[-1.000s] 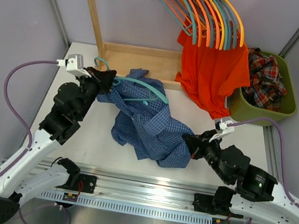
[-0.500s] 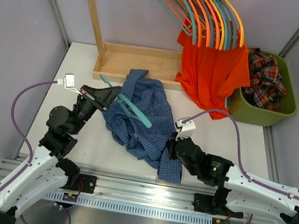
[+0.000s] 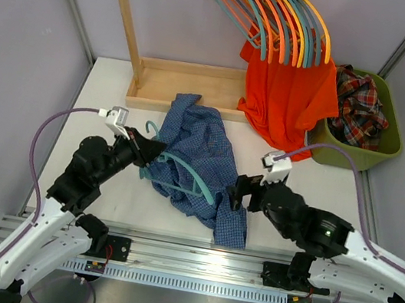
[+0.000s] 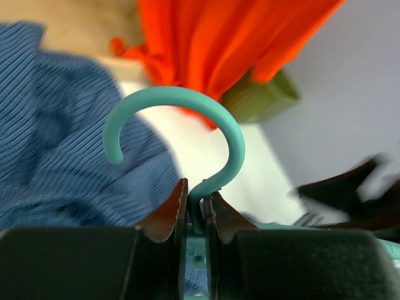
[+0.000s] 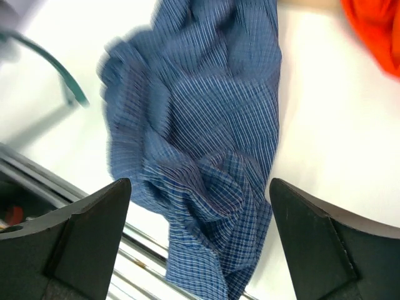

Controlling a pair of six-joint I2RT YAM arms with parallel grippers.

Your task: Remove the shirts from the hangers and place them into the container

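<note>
On the left side of the table, the left gripper (image 4: 195, 200) is clenched on the neck of a teal hanger (image 3: 183, 175), just below its hook. The hook curls up and away toward the far edge. The hanger's long axis runs from that grip diagonally toward the near right, across the dark blue check shirt (image 3: 203, 148).

The shirt lies crumpled at mid-table. Its long axis runs from the wooden base frame (image 3: 191, 80) at the far side down to the near edge, leaning slightly right, and its tail hangs by the rail. The hanger's arms are free of the fabric.

To the right of the shirt, the right gripper (image 3: 237, 192) hovers with its jaws spread wide, holding nothing. That is no trouble. With the hanger already out of the cloth, a pull on the hanger would not drag the shirt along.

Further right, an orange-red shirt (image 3: 284, 103) hangs from the bunch of hangers (image 3: 279, 17). The container (image 3: 386, 147) sits at the far right corner with a plaid shirt (image 3: 359, 100) inside.
</note>
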